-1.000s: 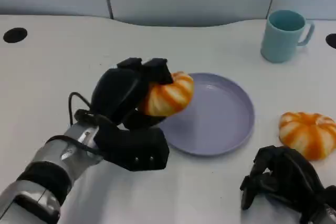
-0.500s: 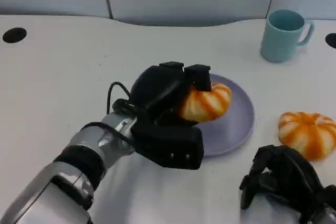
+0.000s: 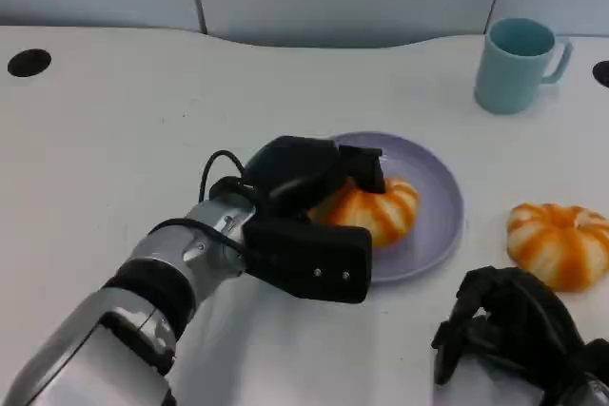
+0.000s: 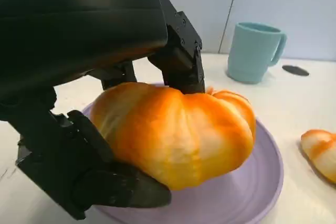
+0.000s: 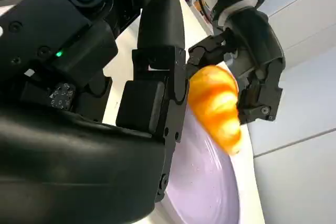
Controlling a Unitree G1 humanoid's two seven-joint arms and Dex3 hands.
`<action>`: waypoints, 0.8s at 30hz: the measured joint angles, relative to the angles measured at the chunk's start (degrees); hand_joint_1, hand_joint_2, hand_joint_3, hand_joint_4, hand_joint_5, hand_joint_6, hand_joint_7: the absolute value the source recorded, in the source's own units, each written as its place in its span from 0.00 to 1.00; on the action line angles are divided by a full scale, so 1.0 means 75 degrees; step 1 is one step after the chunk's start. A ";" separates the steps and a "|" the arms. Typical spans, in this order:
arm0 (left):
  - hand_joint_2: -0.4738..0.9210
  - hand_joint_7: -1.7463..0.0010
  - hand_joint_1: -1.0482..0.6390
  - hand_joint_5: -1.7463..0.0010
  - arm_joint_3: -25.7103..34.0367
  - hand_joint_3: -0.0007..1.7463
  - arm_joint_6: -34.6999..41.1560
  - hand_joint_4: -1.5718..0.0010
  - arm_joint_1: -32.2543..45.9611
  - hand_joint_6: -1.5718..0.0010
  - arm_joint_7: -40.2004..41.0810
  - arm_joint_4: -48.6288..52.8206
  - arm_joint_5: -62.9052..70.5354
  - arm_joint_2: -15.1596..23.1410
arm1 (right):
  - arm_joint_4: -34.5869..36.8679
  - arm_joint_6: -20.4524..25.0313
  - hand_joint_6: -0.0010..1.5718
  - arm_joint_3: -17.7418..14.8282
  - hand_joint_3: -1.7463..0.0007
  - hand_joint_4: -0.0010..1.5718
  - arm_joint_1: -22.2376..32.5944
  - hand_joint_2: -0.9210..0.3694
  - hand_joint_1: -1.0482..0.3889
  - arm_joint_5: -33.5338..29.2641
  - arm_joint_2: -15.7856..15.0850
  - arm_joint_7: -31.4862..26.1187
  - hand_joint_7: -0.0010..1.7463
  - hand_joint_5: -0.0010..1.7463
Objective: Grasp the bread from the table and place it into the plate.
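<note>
The left hand [image 3: 304,183] grips the bread [image 3: 373,209], with fingers [image 4: 181,59] curled over its top and back and the thumb [image 4: 100,182] tucked under its near side. The bread sits low over the lavender plate [image 3: 440,206], toward the plate's left half; whether its underside rests on the plate cannot be told for sure. The plate lies on the white bench [image 3: 114,149], about the middle.

The right hand [image 3: 509,335] rests near the bench's front edge at the right, its fingers curled in and holding nothing. Just beyond it, near the right edge, lies a second orange striped bread [image 3: 559,242], apart from the plate. A teal mug [image 3: 515,64] stands toward the far right corner. No writing or labels can be read.
</note>
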 measured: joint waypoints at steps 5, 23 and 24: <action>1.00 0.79 0.09 0.65 0.0129 0.27 0.0115 0.98 0.0000 0.98 -0.0858 -0.0016 -0.0146 0.0014 | -0.0009 -0.0037 1.00 0.0002 1.00 1.00 0.0013 0.31 0.00 -0.0013 0.0009 -0.0016 0.26 0.39; 1.00 0.72 0.05 0.50 0.0523 0.35 -0.0422 1.00 0.0331 0.90 -0.1048 -0.0917 -0.0595 0.0406 | 0.0082 -0.0120 1.00 -0.0010 1.00 1.00 -0.0013 0.31 0.00 -0.0002 0.0027 0.0078 0.26 0.40; 1.00 0.69 0.06 0.46 0.0627 0.33 -0.0580 1.00 0.0476 0.89 -0.1038 -0.1042 -0.0713 0.0430 | 0.0091 -0.0120 1.00 -0.0022 1.00 1.00 -0.0016 0.32 0.00 0.0003 0.0023 0.0093 0.26 0.40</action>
